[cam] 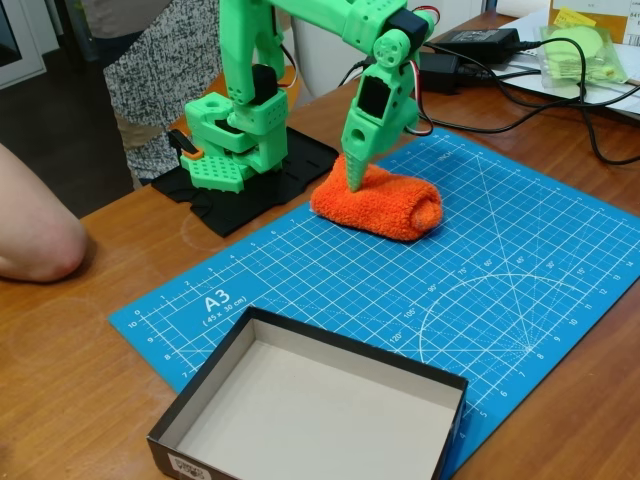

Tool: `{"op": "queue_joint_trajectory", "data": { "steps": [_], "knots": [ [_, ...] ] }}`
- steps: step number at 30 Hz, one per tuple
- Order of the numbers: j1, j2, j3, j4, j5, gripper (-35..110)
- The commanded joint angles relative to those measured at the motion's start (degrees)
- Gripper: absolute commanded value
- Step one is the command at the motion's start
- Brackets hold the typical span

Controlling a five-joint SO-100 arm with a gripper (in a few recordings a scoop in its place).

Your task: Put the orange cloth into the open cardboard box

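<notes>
**Gripper pressing into soft cloth roll, grasp unclear**

The orange cloth [380, 203] is lying rolled on the blue cutting mat [520, 300], upper centre of frame. The green gripper [357, 180] is pointing down, tip digging into the roll's left end; can't tell how far the jaws are parted or whether they're pinching anything. Cloth looks light, fluffy, squashy, likely to unroll and sag, so pinching deep mid-roll seems safest. The open cardboard box [400, 372] is sitting empty at lower centre, on the counter [70, 380].

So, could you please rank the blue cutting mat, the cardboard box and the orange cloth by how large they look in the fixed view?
1. The blue cutting mat, clearly the largest.
2. The open cardboard box; it sits nearest the camera, which enlarges it, but it still looks larger than the cloth.
3. The orange cloth, the smallest.
</notes>
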Motion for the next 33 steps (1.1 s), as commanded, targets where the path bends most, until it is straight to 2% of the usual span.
{"op": "queue_joint_trajectory", "data": {
  "steps": [1,8,16,24,30,33],
  "knots": [
    [2.6,4.7,-4.6,4.7,-2.8,61],
    [6.3,5.9,-2.5,4.1,-5.4,62],
    [12.5,-2.0,2.5,-4.4,-8.6,62],
    [10.0,-6.5,5.1,-12.3,-7.6,61],
    [7.7,-13.0,3.8,-16.9,-5.5,49],
    [6.8,-17.0,1.4,-18.1,-1.6,16]
  ]
}}
